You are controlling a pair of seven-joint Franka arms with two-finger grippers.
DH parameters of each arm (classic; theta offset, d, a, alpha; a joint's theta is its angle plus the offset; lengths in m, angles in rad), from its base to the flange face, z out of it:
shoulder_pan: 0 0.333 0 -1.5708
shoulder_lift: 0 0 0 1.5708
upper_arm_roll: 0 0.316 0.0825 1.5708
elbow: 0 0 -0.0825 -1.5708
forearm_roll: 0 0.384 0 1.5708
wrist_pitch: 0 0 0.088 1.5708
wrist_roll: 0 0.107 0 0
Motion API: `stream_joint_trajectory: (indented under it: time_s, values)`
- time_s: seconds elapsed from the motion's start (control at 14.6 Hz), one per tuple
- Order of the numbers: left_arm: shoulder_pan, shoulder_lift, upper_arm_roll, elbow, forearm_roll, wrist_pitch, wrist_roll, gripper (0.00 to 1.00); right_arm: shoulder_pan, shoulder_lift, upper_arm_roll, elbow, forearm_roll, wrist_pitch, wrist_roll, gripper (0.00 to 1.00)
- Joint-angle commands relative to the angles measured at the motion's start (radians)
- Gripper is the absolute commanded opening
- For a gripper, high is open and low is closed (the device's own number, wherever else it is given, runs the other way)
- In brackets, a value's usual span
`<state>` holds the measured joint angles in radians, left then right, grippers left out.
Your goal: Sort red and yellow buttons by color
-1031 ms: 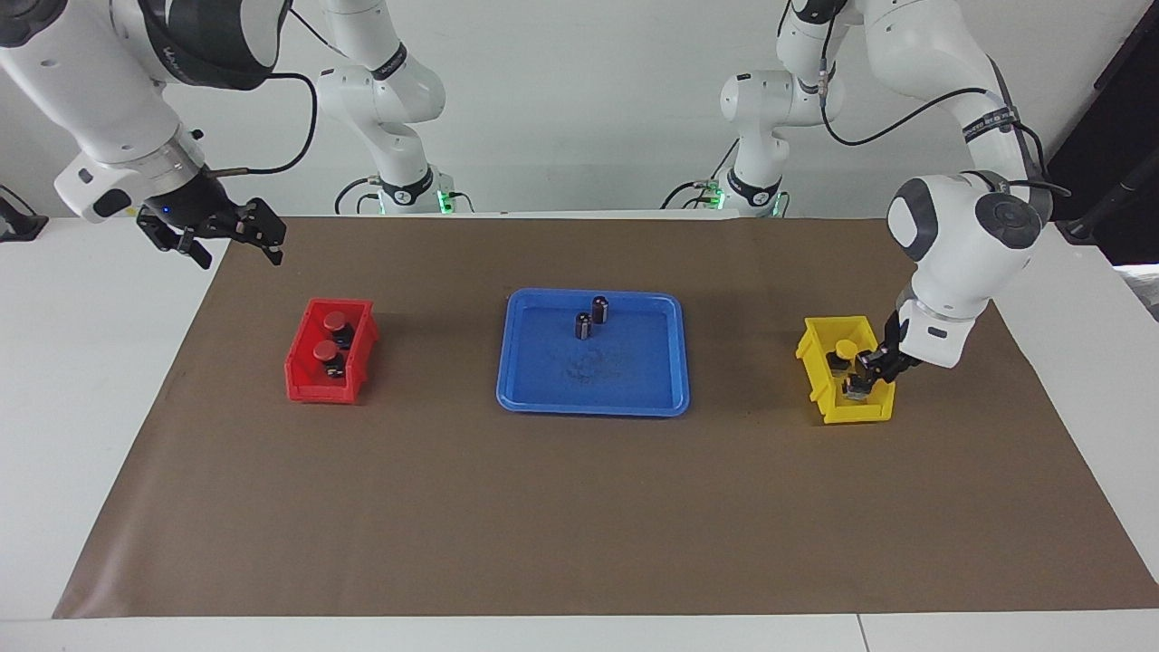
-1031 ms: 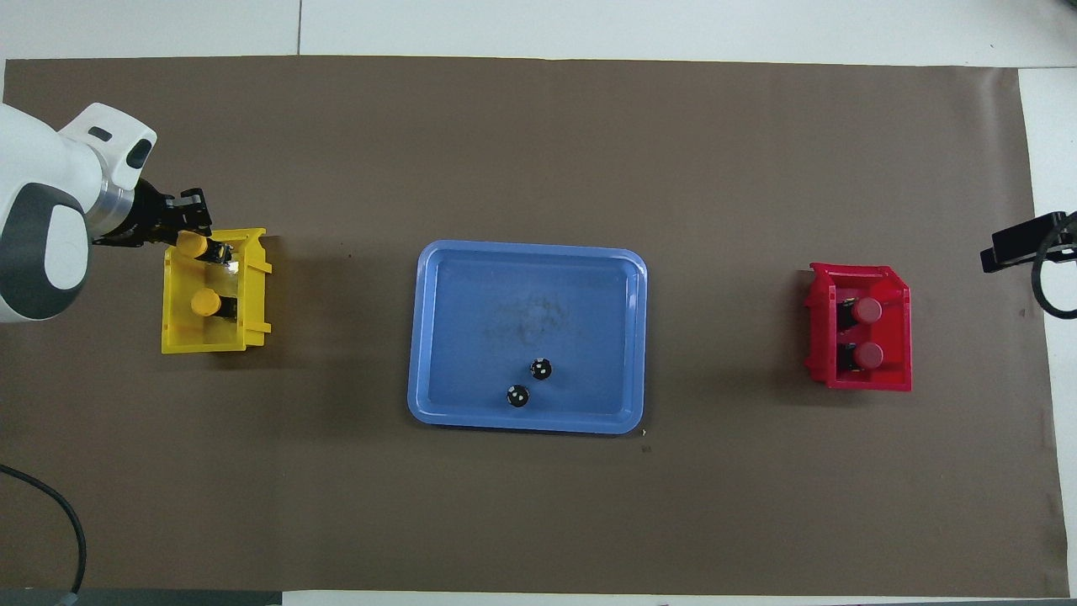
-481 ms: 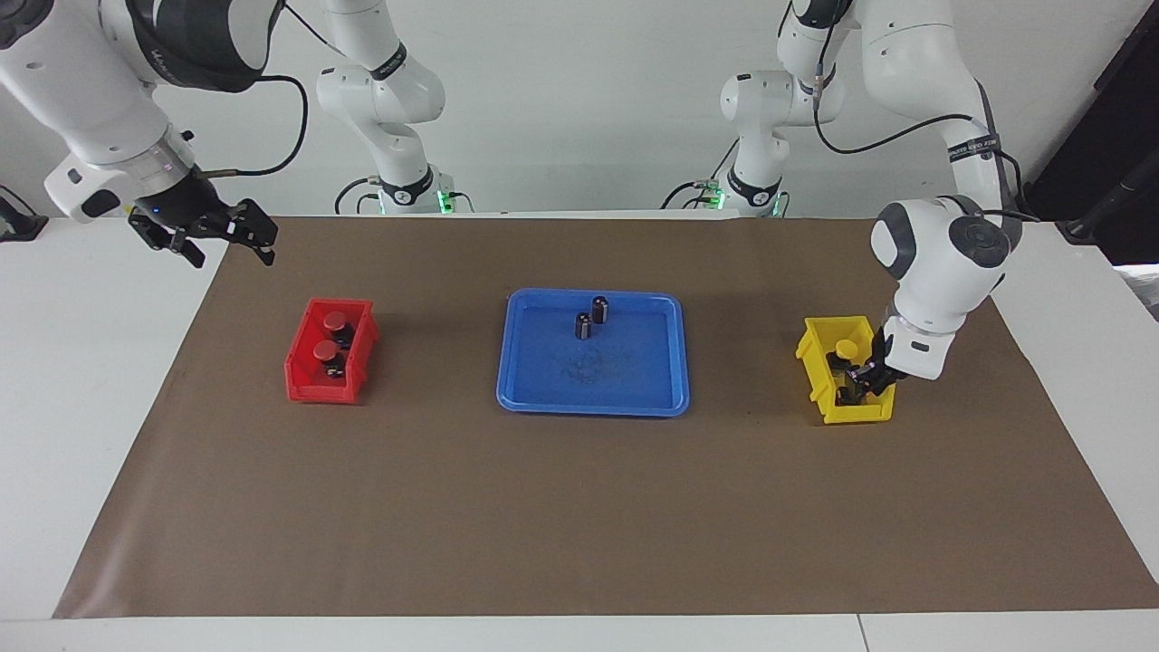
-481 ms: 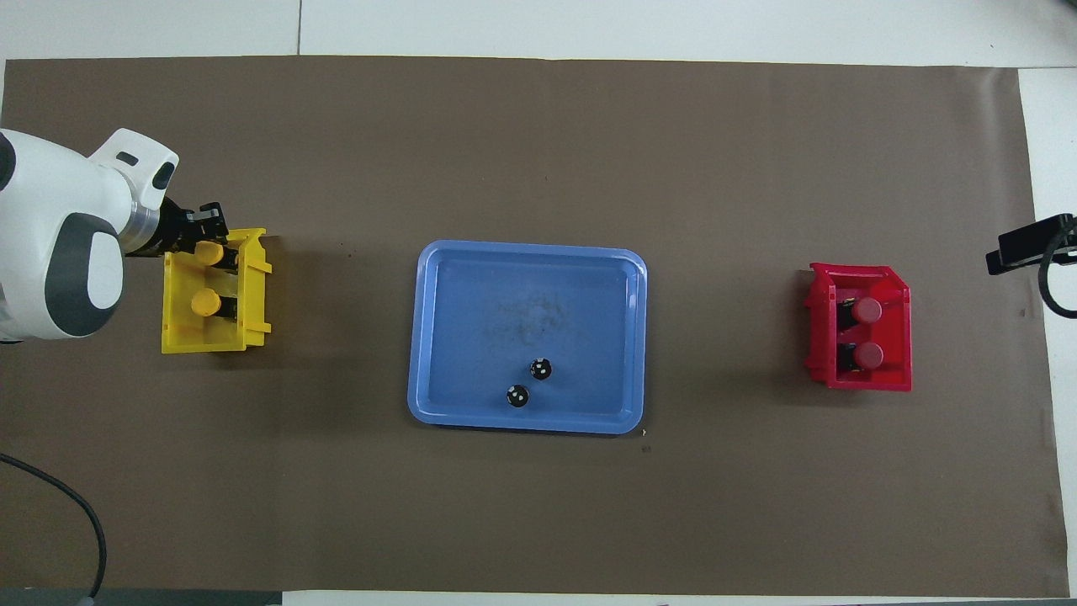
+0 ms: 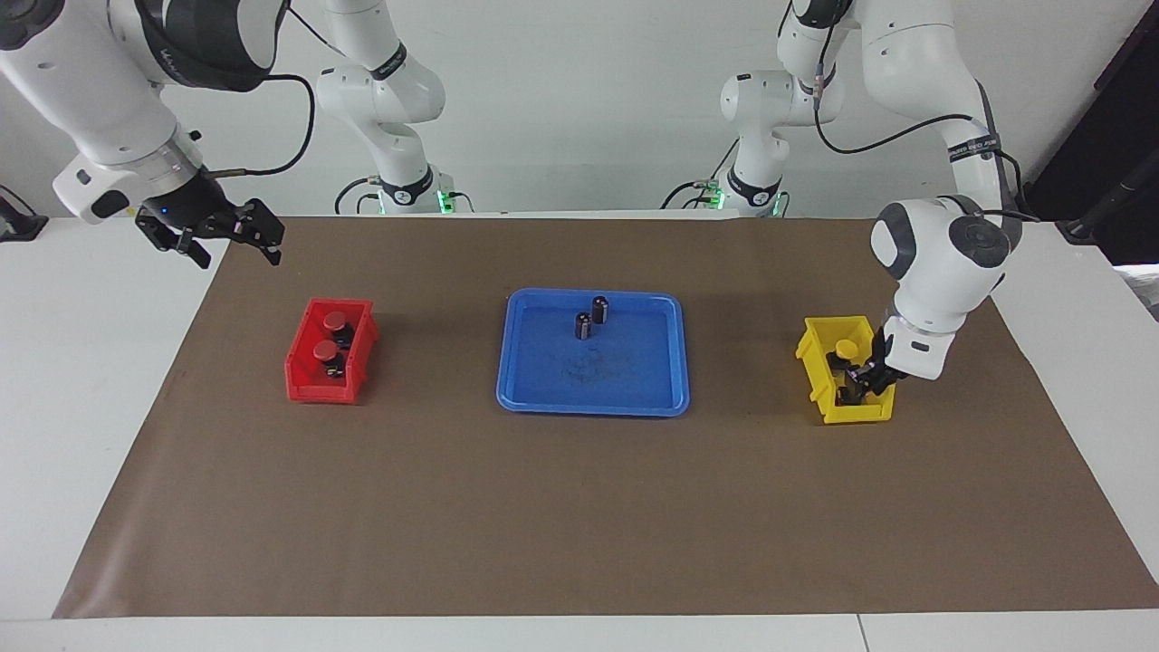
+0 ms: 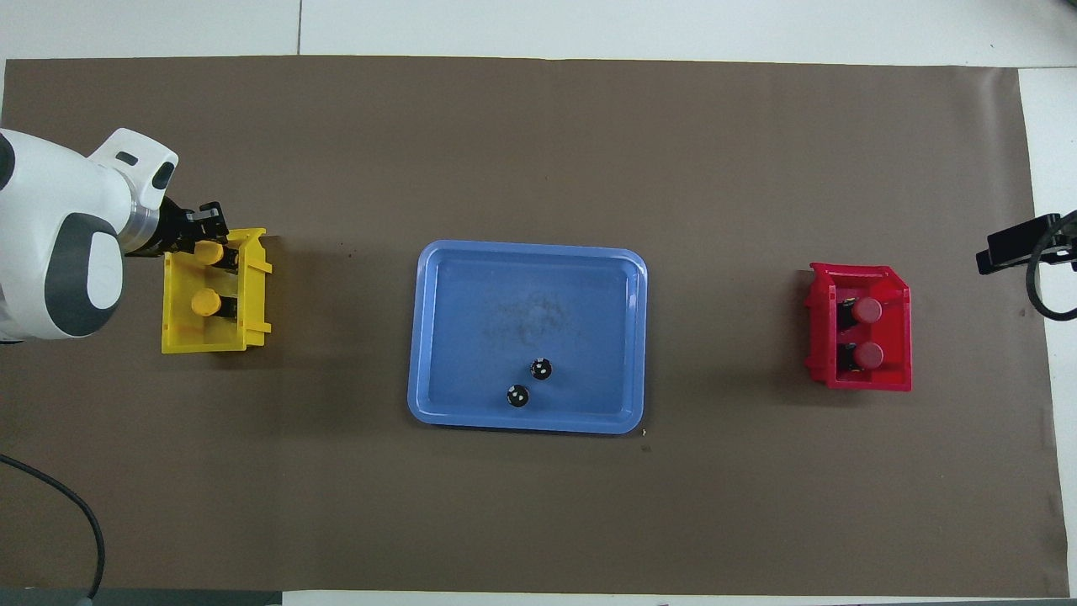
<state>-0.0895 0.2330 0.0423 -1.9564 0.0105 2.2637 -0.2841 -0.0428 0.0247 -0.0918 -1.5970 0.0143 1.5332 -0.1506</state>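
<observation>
Two red buttons (image 5: 335,320) (image 5: 324,349) sit in the red bin (image 5: 303,385); they also show from overhead (image 6: 867,310) (image 6: 869,355). Two yellow buttons (image 6: 208,251) (image 6: 204,301) are in the yellow bin (image 6: 181,341). My left gripper (image 5: 858,385) is down in the yellow bin (image 5: 815,349), at the yellow button farther from the robots, and hides it in the facing view. The nearer yellow button (image 5: 847,348) stands free beside it. My right gripper (image 5: 231,237) is open and empty, up over the table's edge at the right arm's end.
A blue tray (image 5: 589,405) lies mid-table between the bins, with two dark capless cylinders (image 5: 599,308) (image 5: 583,325) standing in its part nearer the robots. A brown mat (image 5: 543,507) covers the table.
My left gripper has come down into the yellow bin with the yellow button and has held still for the last half second. My right gripper has only shifted slightly.
</observation>
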Motion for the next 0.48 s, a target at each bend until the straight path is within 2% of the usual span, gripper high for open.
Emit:
stream_joint_trajectory:
  time_s: [0.0,0.07,0.14,0.21,0.27,0.41]
  values:
    - [0.013,-0.009,-0.002,0.007,-0.010,0.002,0.006,0.49,-0.002,-0.023,0.006,-0.026,-0.007,0.004,0.008,1.00]
    - [0.014,-0.009,-0.002,0.023,-0.009,-0.019,0.006,0.51,-0.002,-0.023,0.004,-0.026,-0.007,0.004,0.008,1.00]
    - [0.014,-0.011,-0.002,0.043,-0.007,-0.047,0.006,0.61,-0.002,-0.023,0.004,-0.026,-0.007,0.004,0.008,1.00]
    - [0.013,-0.017,-0.002,0.059,-0.006,-0.067,0.006,0.85,-0.002,-0.023,0.004,-0.026,-0.007,0.004,0.008,1.00]
    - [0.013,-0.023,-0.002,0.086,-0.004,-0.113,0.011,1.00,-0.002,-0.023,0.004,-0.026,-0.007,0.004,0.008,1.00]
    - [0.013,-0.023,-0.002,0.167,-0.004,-0.240,0.083,1.00,-0.002,-0.023,0.004,-0.026,-0.007,0.004,0.008,1.00]
